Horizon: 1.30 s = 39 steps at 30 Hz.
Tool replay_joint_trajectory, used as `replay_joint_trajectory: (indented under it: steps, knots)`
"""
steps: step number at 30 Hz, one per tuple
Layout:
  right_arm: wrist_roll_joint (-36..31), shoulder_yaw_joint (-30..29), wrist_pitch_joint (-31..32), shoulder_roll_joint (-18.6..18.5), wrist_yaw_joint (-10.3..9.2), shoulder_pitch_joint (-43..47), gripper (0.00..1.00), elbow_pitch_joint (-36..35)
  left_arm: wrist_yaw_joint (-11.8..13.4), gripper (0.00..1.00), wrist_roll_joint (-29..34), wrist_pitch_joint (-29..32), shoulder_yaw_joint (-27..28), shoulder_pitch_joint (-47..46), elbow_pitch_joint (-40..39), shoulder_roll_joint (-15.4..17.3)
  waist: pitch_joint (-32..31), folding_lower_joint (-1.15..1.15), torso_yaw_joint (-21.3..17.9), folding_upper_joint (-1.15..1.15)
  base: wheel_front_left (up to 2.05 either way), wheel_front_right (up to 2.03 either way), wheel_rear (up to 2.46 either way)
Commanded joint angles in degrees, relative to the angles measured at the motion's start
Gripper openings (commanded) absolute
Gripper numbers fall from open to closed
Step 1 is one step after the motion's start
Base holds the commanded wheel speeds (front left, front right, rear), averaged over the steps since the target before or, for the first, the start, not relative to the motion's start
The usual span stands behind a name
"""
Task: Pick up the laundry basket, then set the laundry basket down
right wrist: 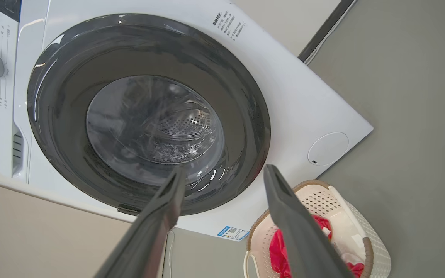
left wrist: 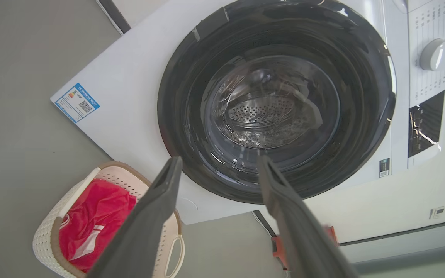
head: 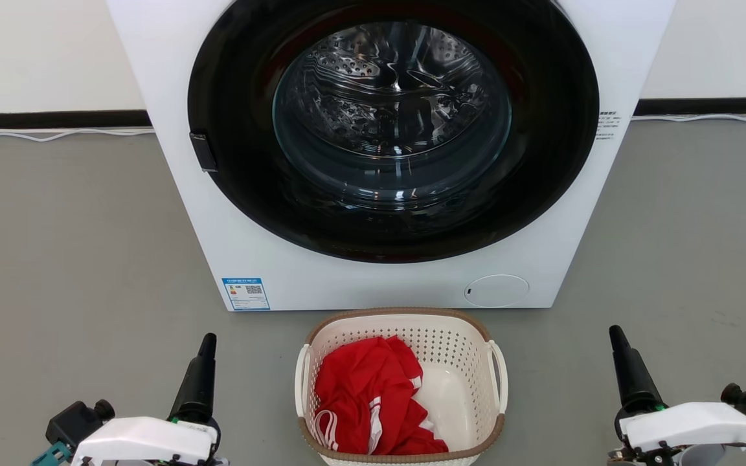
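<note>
The laundry basket, cream-white and perforated with a brown rim, stands on the grey floor just in front of the washing machine, holding red clothing. White loop handles sit on its left and right sides. My left gripper hangs low to the basket's left and my right gripper to its right, both well apart from it. In the left wrist view the left gripper is open and empty, with the basket at lower left. In the right wrist view the right gripper is open, with the basket at lower right.
A white front-loading washing machine with a closed dark round door stands directly behind the basket. A white cable runs along the black skirting at the wall. Grey floor spreads to both sides.
</note>
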Motion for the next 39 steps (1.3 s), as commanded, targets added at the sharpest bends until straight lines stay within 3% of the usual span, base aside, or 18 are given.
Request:
replay_joint_trajectory:
  steps: [1, 39]
  knots:
    - [-2.8, 0.9, -1.0, -1.1, 0.17, -1.3, 1.0, -1.9, 0.2, 1.0, 2.5, -0.8, 0.2, -1.1, -2.0, 0.4, 0.0, -0.01, 0.1, 0.0, 0.0, 0.0, 0.0]
    - [-30.5, 6.3, -7.4, -3.5, 0.3, -2.2, 1.0, 0.8, 0.8, 1.0, 33.4, -7.2, -1.6, 0.2, -2.7, 0.8, -0.4, -0.01, 0.3, 0.0, 0.0, 0.0, 0.0]
